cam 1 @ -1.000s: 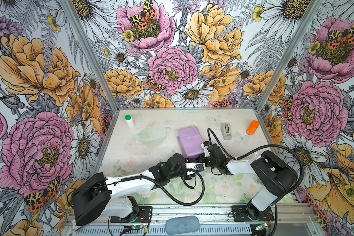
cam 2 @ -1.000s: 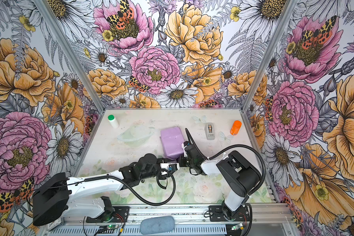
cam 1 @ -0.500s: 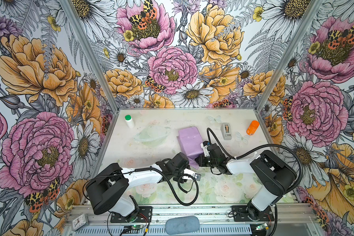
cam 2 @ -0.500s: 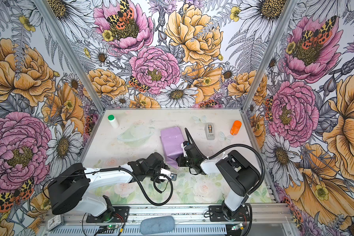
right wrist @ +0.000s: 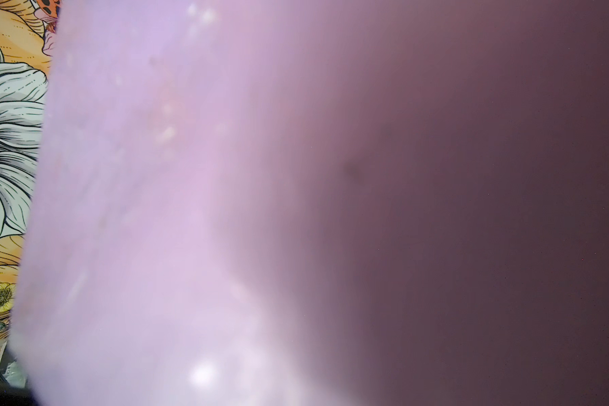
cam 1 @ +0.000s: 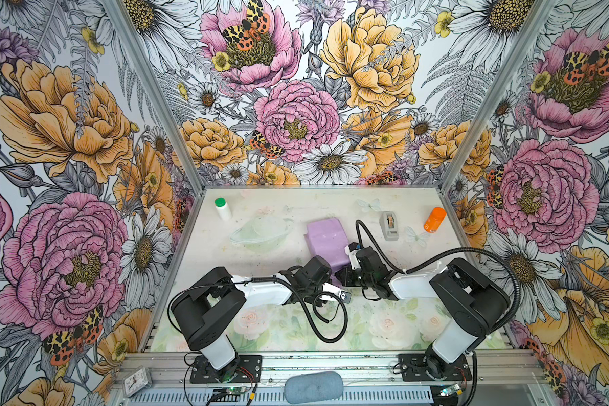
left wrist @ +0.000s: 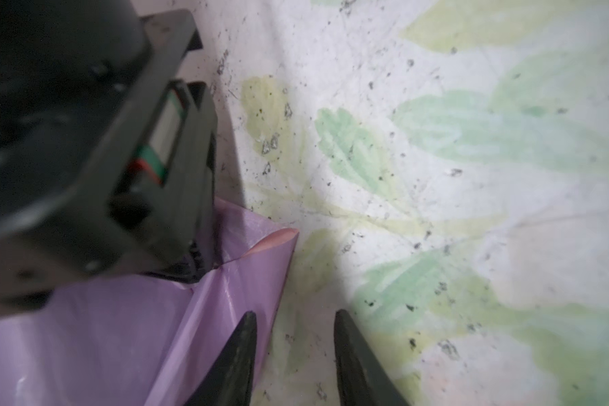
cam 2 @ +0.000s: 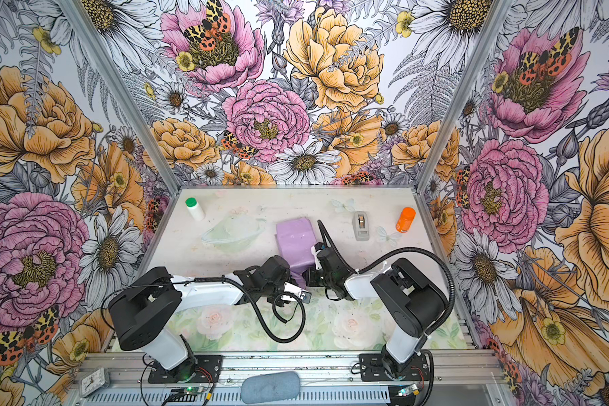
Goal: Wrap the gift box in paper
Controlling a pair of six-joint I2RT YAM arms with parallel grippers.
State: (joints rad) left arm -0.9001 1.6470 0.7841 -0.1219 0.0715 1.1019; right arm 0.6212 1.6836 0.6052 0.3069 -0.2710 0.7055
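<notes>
Now the glossy lilac paper (cam 1: 326,239) forms a boxy bundle, right fingers (left wrist: 190,262) pinching its fold, left fingers (left wrist: 241,355) apart.

The paper (cam 1: 326,242) lies folded on the table (cam 1: 296,207). The left arm (cam 1: 261,291) and right arm (cam 1: 412,284) meet at its near edge. A tape dispenser (cam 1: 389,225) and orange bottle (cam 1: 435,219) stand to its right, a white bottle (cam 1: 222,208) to its left.

Left arm (cam 1: 261,293) and right arm (cam 1: 413,286) with fat black joints and smooth white tubes, bumpy black cables (cam 1: 327,340), flat black base plates (cam 1: 252,365) with small screws, left gripper (left wrist: 293,313) with two thin pointed black fingers (left wrist: 241,351)
</notes>
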